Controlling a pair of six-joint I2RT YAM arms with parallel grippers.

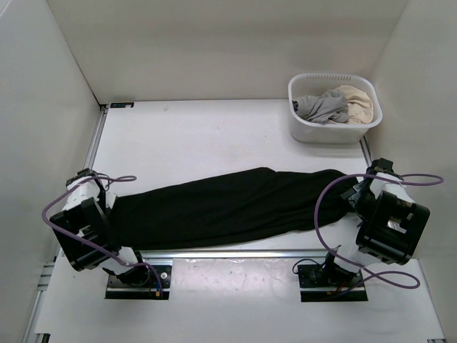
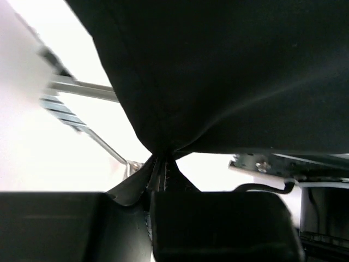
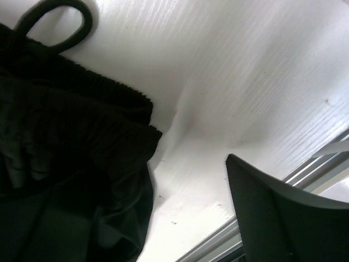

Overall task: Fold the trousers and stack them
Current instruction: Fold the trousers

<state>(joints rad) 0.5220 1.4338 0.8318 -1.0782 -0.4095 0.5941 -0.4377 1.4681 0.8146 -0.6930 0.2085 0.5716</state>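
Left gripper (image 2: 161, 170) is clamped tight on one end of the trousers (image 1: 228, 207). Right gripper (image 1: 355, 194) has jaws wide, with the waistband lying apart from its visible finger (image 3: 272, 218).

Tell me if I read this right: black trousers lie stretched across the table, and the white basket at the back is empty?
No. The white basket is not empty: it holds grey and beige clothes, as the top external view shows. The black trousers do lie stretched across the table.

You have plain matte black trousers (image 1: 228, 207) on a white table (image 1: 200, 136), a white laundry basket (image 1: 314, 133) holding a grey garment (image 1: 325, 107) and a cream garment (image 1: 358, 100), and purple cables (image 1: 316, 209).
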